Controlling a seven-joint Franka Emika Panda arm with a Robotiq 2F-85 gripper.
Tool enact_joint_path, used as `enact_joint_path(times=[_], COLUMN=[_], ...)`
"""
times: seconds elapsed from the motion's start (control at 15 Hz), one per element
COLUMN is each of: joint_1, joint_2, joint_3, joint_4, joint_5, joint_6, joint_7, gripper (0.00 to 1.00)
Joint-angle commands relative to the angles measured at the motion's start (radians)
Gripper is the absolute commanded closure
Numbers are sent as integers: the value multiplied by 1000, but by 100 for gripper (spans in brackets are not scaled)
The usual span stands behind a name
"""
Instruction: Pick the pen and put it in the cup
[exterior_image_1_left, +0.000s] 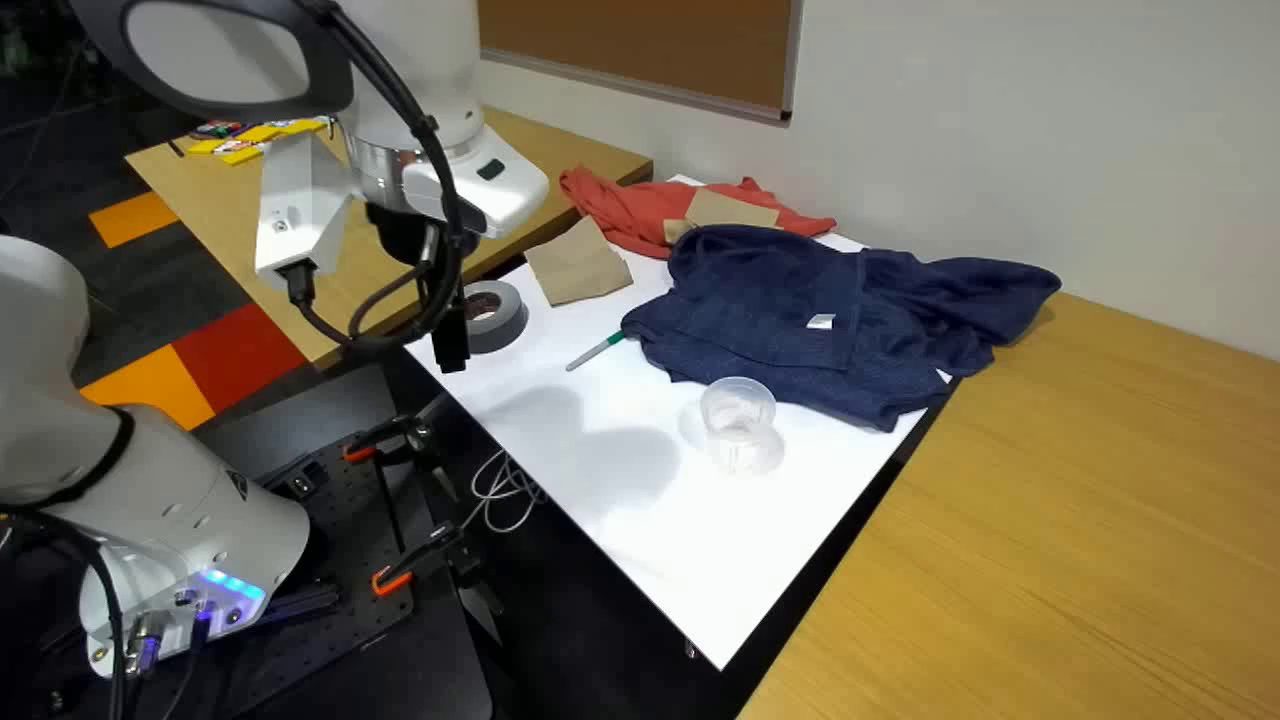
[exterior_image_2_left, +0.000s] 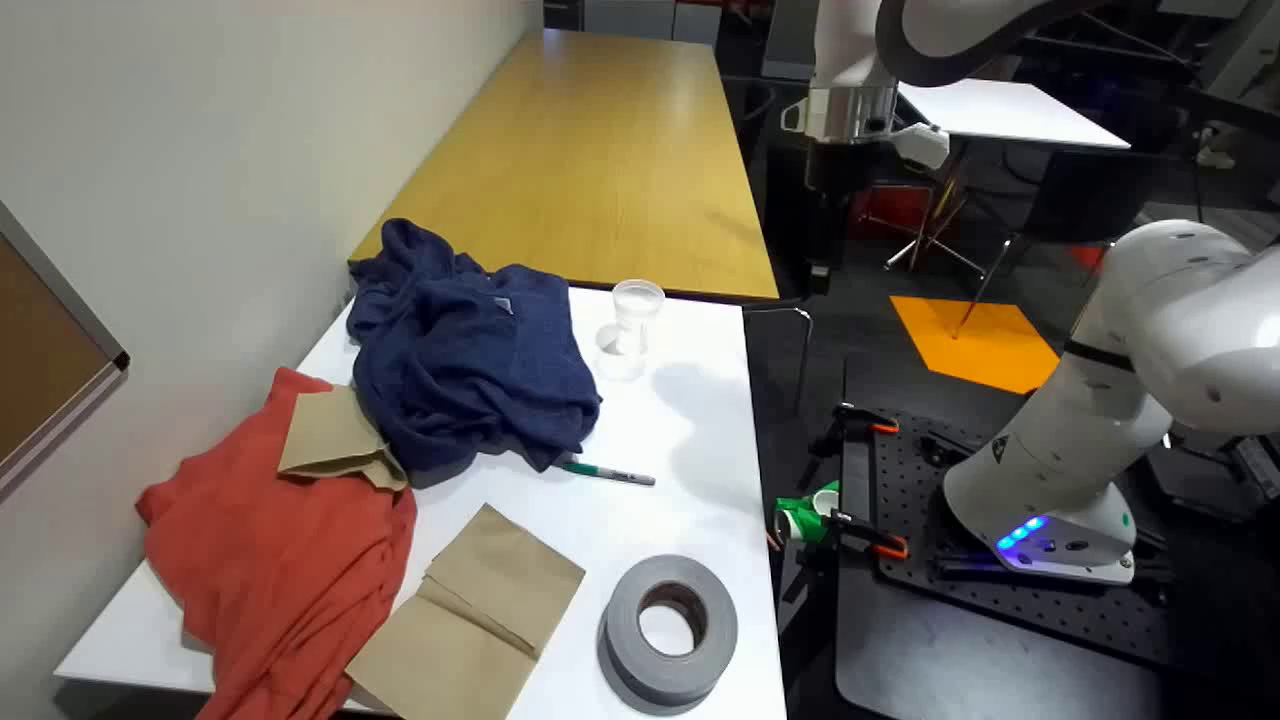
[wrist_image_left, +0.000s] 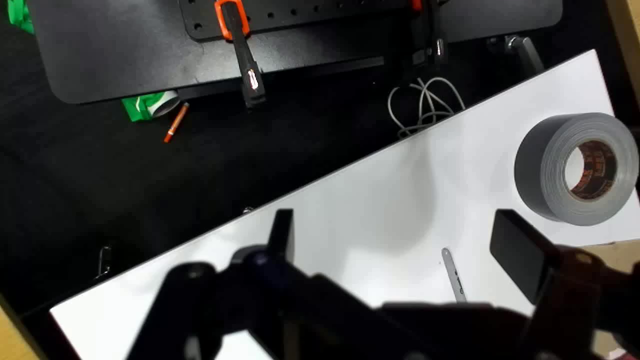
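Note:
The pen lies on the white table, a grey marker with a green end, in both exterior views (exterior_image_1_left: 596, 351) (exterior_image_2_left: 612, 474). Its green end meets the edge of the dark blue cloth. Its grey part shows in the wrist view (wrist_image_left: 453, 276); the rest is hidden behind the gripper body. The clear cup (exterior_image_1_left: 738, 408) stands upright beside the cloth, also in an exterior view (exterior_image_2_left: 636, 315); it is not visible in the wrist view. My gripper (wrist_image_left: 392, 240) is open and empty, high above the table. Its dark fingers also show in both exterior views (exterior_image_1_left: 453, 340) (exterior_image_2_left: 820, 275).
The dark blue cloth (exterior_image_1_left: 770, 300) lies crumpled next to the pen and cup. A grey tape roll (exterior_image_2_left: 670, 628), brown paper pieces (exterior_image_2_left: 470, 620) and a red cloth (exterior_image_2_left: 280, 550) are on the white table (exterior_image_1_left: 640, 540). A wall stands behind; wooden tables (exterior_image_1_left: 1080, 540) adjoin.

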Motion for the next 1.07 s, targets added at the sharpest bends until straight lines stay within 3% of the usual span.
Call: enact_joint_path(times=[0.0, 0.4, 1.0], joint_1=[-23, -23, 56], joint_2=[3, 3, 177], joint_3=[22, 22, 142], joint_4=[2, 2, -29], joint_5=[10, 10, 12], joint_6=[-3, -3, 329], joint_7=[-9, -9, -4], gripper=[0, 0, 0])
